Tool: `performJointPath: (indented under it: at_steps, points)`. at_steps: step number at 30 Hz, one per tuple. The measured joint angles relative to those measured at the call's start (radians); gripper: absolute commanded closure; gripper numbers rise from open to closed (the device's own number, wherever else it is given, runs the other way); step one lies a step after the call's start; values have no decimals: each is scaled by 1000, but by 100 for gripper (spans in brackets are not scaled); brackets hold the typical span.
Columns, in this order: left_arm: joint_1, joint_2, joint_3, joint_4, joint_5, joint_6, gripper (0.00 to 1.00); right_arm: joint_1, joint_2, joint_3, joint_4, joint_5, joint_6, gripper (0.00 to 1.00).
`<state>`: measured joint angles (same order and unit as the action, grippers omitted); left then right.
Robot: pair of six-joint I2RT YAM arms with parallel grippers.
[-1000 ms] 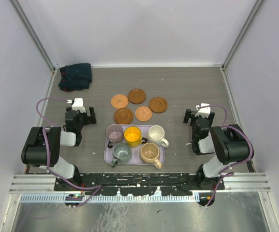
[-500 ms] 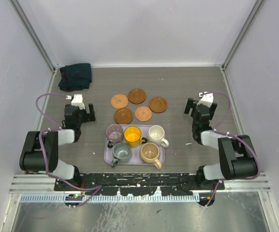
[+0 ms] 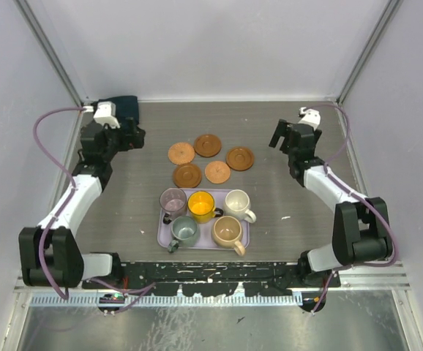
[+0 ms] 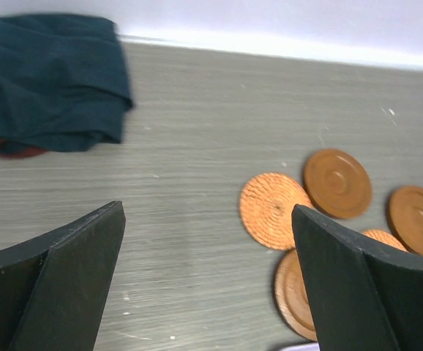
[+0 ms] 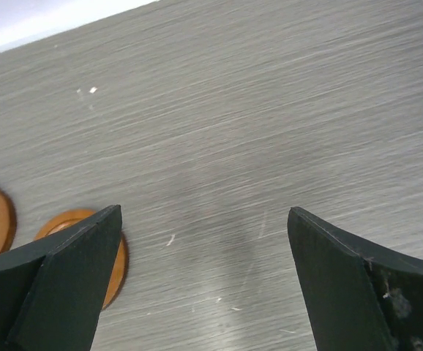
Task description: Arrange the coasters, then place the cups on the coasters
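Several round brown coasters (image 3: 187, 175) lie loose in the middle of the table, some dark and rimmed (image 3: 207, 145), some lighter orange (image 3: 181, 153). Nearer the arms, several cups stand on a lavender tray (image 3: 160, 235): mauve (image 3: 173, 201), yellow (image 3: 201, 206), cream (image 3: 237, 204), grey-green (image 3: 184, 230), tan (image 3: 227, 231). My left gripper (image 3: 133, 137) hangs open left of the coasters. Its wrist view shows a light coaster (image 4: 274, 210) and a dark one (image 4: 337, 183) ahead of the right finger (image 4: 365, 285). My right gripper (image 3: 279, 136) is open right of them, a coaster (image 5: 118, 265) by its left finger.
A dark teal cloth (image 4: 50, 80) lies bunched in the far left corner, just behind the left gripper. White walls (image 3: 219, 44) close the table at the back and both sides.
Both arms have stretched out from near their bases toward the far half of the table, each ending beside the coaster group. Both grippers stayed open. Coasters and cups have not moved.
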<state>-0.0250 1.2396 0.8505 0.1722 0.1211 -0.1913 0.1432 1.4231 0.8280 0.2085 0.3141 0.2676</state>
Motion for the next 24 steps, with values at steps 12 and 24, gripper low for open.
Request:
performJointPath:
  at_steps: [12, 24]
  points:
    - [-142, 454, 305, -214, 223, -32, 2, 205, 284, 219, -179, -36, -41, 1]
    - [-285, 636, 428, -396, 146, 32, 2, 360, 521, 400, -289, 50, -77, 1]
